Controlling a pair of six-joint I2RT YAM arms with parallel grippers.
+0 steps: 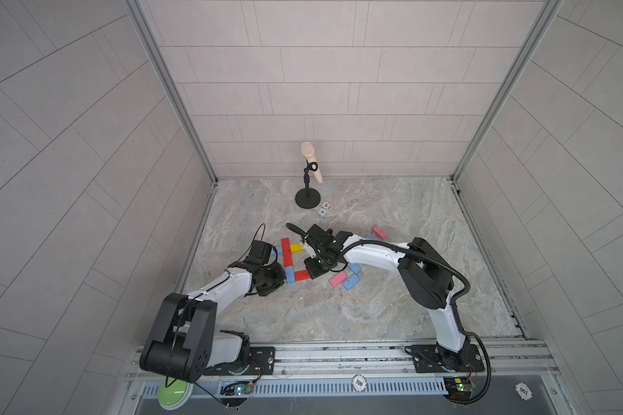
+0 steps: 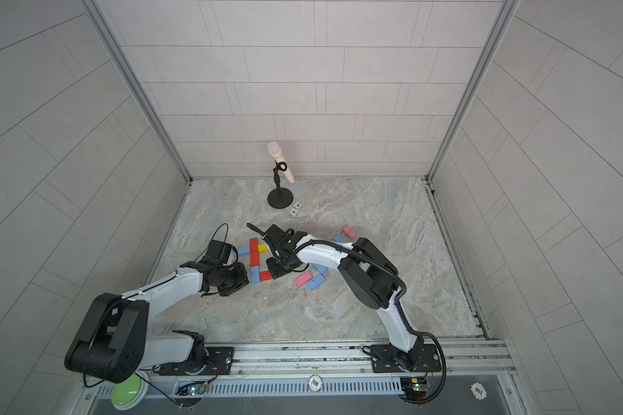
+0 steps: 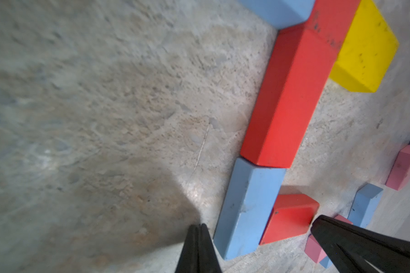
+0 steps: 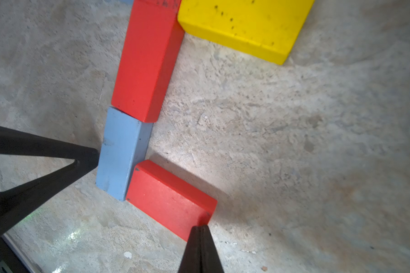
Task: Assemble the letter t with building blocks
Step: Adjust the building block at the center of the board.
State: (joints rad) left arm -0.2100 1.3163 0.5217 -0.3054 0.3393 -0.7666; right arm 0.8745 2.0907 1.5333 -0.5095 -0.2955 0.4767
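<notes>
In both top views the building blocks form a column of two red blocks point(image 1: 286, 245) and a light blue block point(image 1: 289, 275). A yellow block point(image 1: 295, 248) lies at its right and another blue block point(image 2: 242, 251) at its left. A red block point(image 4: 171, 198) lies crosswise at the column's near end. My left gripper point(image 3: 199, 225) is shut and empty, its tip at the light blue block's point(image 3: 246, 208) outer side. My right gripper point(image 4: 200, 227) is shut and empty, its tip touching the crosswise red block's far end.
Loose pink point(image 1: 337, 279) and blue blocks point(image 1: 351, 284) lie to the right under my right arm, and another pink block point(image 1: 380, 232) sits farther back. A microphone stand point(image 1: 308, 197) with white poker chips point(image 1: 324, 208) beside it stands at the back. Walls enclose three sides.
</notes>
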